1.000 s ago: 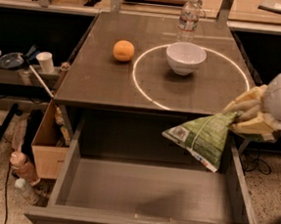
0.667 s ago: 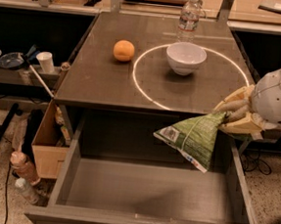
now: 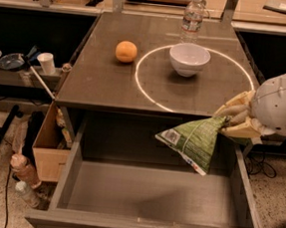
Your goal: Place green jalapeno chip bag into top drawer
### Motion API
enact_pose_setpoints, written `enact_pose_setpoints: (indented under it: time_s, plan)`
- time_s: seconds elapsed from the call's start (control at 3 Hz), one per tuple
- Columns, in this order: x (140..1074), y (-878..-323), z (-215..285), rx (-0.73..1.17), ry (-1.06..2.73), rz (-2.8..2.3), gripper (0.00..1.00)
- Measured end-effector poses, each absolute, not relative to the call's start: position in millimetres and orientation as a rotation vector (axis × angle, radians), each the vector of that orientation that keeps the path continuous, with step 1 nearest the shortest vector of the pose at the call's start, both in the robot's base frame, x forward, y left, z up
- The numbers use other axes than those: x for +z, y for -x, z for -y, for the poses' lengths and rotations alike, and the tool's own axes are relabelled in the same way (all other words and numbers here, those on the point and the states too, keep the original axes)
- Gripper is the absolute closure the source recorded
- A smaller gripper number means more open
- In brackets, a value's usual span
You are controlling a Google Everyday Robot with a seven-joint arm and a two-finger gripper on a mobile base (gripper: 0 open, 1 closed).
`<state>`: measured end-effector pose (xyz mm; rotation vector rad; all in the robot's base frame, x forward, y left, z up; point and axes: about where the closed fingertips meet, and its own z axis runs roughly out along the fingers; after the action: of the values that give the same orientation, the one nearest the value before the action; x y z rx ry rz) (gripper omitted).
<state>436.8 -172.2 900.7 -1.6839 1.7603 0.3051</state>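
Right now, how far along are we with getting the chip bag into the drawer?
Done: the top drawer stands open and the green jalapeno chip bag is off the table. In hand: the gripper, at the right, is shut on the bag's end, holding it above the drawer's right side. Left: lower it, release; the bag does not yet touch the drawer bottom.

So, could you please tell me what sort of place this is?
Probably a robotics lab: a grey metal table with a marked ring, cluttered workbenches behind, and a robot arm whose jaws hold the green jalapeno chip bag above the right side of the top drawer.
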Motion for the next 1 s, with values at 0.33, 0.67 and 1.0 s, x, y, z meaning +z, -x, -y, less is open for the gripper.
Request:
enact_pose_setpoints:
  time_s: [0.33, 0.67, 1.0]
  plan:
    - [870.9, -442.2, 171.2, 0.291, 1.661, -1.798, 1.00]
    - [825.9, -446.3, 171.6, 0.260, 1.645, -1.853, 1.00]
    - [797.5, -449.4, 172.7, 0.246, 1.642, -1.872, 1.00]
